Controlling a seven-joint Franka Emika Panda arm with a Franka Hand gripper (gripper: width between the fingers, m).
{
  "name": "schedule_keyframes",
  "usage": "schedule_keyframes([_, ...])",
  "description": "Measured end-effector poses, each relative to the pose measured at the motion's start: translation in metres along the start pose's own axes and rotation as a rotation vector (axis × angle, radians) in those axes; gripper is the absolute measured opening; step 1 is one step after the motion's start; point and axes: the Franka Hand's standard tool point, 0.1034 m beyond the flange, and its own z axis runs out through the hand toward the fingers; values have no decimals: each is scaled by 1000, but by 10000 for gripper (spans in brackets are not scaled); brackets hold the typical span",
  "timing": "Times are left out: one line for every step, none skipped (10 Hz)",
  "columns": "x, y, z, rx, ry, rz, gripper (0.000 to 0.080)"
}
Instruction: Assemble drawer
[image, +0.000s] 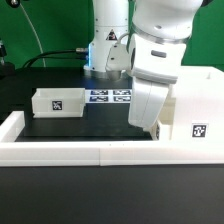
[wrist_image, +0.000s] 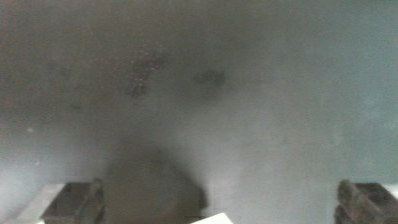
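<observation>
Across the whole scene runs the black surface (image: 95, 125), with every part lying on it; the white arm (image: 155, 50) comes down over its middle and leans toward the exterior view's right. On that right side stands the drawer's big box (image: 195, 100), white, with a square tag on its near face; the arm's lower end hangs just beside the box's left edge, and whether it touches cannot be told. Along the near edge lies the long low white wall (image: 60, 148). On the exterior view's left, well apart from the box, sits one small open-top tray (image: 57, 102), tagged on its near side; a second tray sticks out of the box's left side, partly hidden by the gripper. Between tray and arm, farther back, lies the flat marker board (image: 110, 96).

In the wrist view the pincer (wrist_image: 217, 203) stands wide open, its dark fingers (wrist_image: 71, 203) far apart at the picture's edges; nothing is held between them, and the dark table top fills the view, blurred and seen from close.

The step in hand looks like putting the first tray into the box, where it sits partly inserted. The next move likely calls for pushing the partly inserted tray fully into the box, then crossing left to grasp the other tray by a wall.
</observation>
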Motion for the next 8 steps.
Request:
schedule_keyframes([0, 0, 0, 0, 0, 0, 649])
schedule_keyframes([-4, 0, 2, 2, 0, -15, 649])
schedule_keyframes([-18, -3, 10, 19, -2, -48, 649])
schedule_keyframes([-28, -5, 13, 26, -2, -49, 649])
schedule_keyframes([-35, -8, 14, 31, 0, -56, 649])
schedule_keyframes([-38, -9, 13, 32, 0, -57, 649])
schedule_keyframes([-37, -9, 14, 33, 0, -59, 649])
schedule_keyframes([-37, -9, 14, 34, 2, -61, 649])
